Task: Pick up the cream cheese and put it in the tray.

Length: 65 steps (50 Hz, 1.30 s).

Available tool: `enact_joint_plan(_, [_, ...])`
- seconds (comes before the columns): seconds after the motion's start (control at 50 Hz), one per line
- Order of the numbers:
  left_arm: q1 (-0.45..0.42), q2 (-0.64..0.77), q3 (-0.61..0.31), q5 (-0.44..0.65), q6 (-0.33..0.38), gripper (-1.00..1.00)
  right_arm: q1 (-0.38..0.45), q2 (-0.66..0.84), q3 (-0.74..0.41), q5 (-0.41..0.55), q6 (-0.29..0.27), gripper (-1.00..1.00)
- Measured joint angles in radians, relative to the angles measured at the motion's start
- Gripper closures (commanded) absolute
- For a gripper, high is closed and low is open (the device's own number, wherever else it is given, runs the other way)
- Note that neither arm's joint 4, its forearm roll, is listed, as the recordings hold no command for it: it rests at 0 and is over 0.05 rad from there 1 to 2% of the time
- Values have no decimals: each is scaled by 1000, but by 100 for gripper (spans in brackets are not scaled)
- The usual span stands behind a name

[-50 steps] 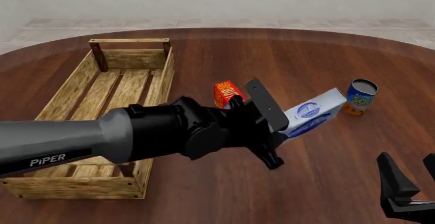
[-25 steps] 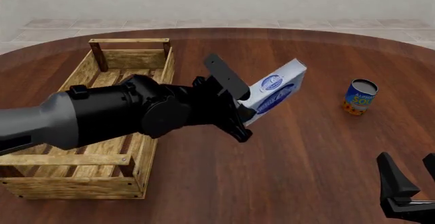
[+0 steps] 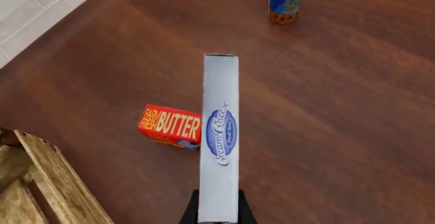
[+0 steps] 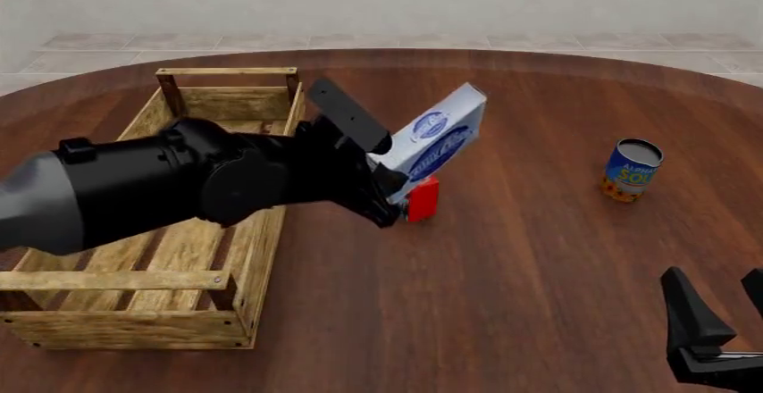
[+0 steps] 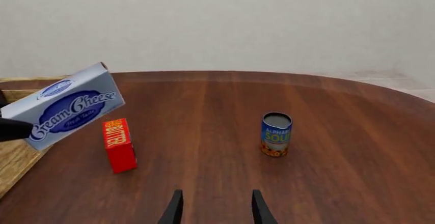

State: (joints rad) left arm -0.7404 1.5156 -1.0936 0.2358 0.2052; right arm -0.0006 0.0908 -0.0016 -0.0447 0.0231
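The left gripper (image 4: 388, 183) holds the cream cheese (image 4: 431, 143) up in the air; its jaws are pressed tight on the lower end of the box, 1 on each side; the box is tilted, with its far end higher than the held end; it hangs above the middle of the table (image 4: 537, 259), just past the right side of the tray (image 4: 143, 259), and it is not inside the tray; the dark blue oval and the curly letters on its side show well in the right wrist view.

The tray sits near the left edge of the table; it is long and made of light wooden slats, with a raised rail at its far end; the big black left arm reaches across above its right wall.

A red butter box (image 4: 423, 198) stands on the table just under the held box; the 2 do not touch, as the right wrist view shows a gap between them.

A blue soup can (image 4: 631, 169) stands upright toward the right edge of the table, well apart from the boxes.

The right gripper (image 5: 215, 208) waits low near the front right corner of the table; its jaws are apart with nothing between them.
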Motion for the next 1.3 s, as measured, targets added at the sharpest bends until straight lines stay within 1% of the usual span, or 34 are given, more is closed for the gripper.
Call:
enact_joint_plan(0.46, [118,-38,25,8,-4,100,0,-1,0,0,0,-100])
enact_joint_plan(1.04, [260,-105,101,-3,0,100,-1,-1,0,1,1,-100])
enact_joint_plan(1.3, [329,-129,108,10,-6,100,-1,-6,0,3,1,-100])
